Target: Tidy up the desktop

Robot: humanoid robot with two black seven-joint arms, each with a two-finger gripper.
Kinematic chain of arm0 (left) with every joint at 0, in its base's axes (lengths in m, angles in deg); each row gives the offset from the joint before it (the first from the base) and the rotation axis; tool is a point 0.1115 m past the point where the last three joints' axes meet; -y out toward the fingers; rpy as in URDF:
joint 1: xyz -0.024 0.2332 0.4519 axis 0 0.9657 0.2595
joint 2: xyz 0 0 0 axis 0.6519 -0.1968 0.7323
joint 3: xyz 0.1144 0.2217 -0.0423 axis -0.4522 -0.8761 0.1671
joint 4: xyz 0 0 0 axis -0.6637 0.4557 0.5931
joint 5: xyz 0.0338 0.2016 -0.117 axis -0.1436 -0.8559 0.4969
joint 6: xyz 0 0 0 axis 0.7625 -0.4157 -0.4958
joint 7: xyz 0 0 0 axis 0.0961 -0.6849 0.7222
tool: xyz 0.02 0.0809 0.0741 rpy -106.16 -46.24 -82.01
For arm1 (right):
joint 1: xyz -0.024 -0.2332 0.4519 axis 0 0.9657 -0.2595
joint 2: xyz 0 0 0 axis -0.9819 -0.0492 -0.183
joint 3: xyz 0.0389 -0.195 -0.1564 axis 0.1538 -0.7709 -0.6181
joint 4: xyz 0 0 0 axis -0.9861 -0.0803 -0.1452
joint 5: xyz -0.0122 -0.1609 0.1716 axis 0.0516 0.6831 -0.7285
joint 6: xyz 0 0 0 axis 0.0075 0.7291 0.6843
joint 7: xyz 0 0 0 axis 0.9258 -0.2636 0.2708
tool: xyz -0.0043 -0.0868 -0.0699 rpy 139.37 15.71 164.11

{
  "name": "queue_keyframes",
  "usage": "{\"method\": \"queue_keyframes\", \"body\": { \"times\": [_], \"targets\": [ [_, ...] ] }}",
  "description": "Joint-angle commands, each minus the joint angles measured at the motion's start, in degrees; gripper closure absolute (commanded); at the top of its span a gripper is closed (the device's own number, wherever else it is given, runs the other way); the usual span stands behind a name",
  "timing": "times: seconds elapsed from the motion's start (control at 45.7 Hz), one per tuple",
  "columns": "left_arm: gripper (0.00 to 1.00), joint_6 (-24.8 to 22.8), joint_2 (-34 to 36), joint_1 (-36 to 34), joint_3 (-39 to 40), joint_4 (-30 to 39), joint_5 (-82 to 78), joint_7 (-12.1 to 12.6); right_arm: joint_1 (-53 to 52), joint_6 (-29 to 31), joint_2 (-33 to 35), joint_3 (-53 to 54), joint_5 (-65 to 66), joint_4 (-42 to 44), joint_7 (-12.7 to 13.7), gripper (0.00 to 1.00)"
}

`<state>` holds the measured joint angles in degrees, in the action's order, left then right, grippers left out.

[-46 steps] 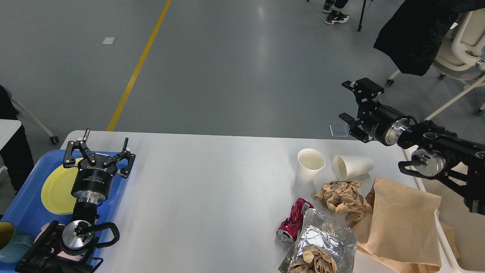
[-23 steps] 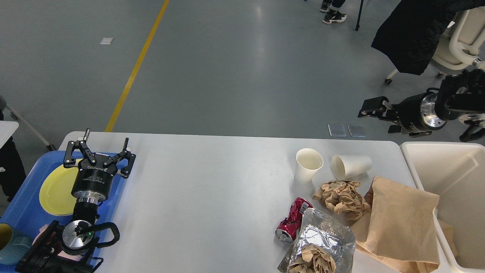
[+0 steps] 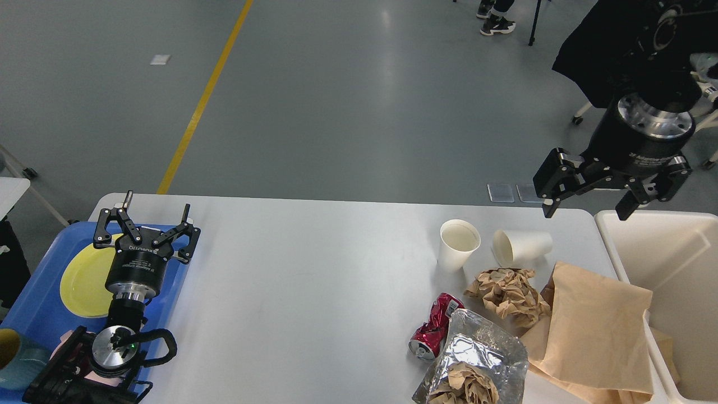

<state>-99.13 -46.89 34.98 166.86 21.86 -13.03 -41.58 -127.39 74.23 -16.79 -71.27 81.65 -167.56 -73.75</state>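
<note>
The white desktop (image 3: 314, 269) fills the lower view. On its right side lie an upright paper cup (image 3: 459, 243), a tipped paper cup (image 3: 521, 247), a crumpled brown paper ball (image 3: 507, 294), a crushed red can (image 3: 435, 327), a foil bag (image 3: 477, 365) with crumpled paper in it, and a flat brown paper bag (image 3: 594, 325). My right gripper (image 3: 586, 210) hangs open and empty, fingers down, above the desk's far right corner beside the bin. My left gripper (image 3: 145, 219) is open and empty over the blue tray.
A blue tray (image 3: 39, 297) at the left holds a yellow plate (image 3: 84, 278) and a teal cup (image 3: 14, 359). A cream bin (image 3: 673, 269) stands off the desk's right edge. A chair with a dark coat (image 3: 611, 50) is behind it.
My right arm has swung up and turned so that its gripper now points downward near the bin's far corner, still open. The left arm has not moved.
</note>
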Motion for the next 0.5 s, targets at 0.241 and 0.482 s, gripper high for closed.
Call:
{"method": "queue_keyframes", "body": {
  "times": [0.241,0.482],
  "targets": [
    [0.04,0.0,0.0,-0.08,0.0,0.0,0.0,0.0,-13.13,0.01,6.72,-8.62,-2.21,-12.83,0.73,0.0],
    [0.04,0.0,0.0,0.0,0.0,0.0,0.0,0.0,-10.41,-5.59,8.73,-13.02,-2.3,-12.21,-1.64,0.0]
  ]
}}
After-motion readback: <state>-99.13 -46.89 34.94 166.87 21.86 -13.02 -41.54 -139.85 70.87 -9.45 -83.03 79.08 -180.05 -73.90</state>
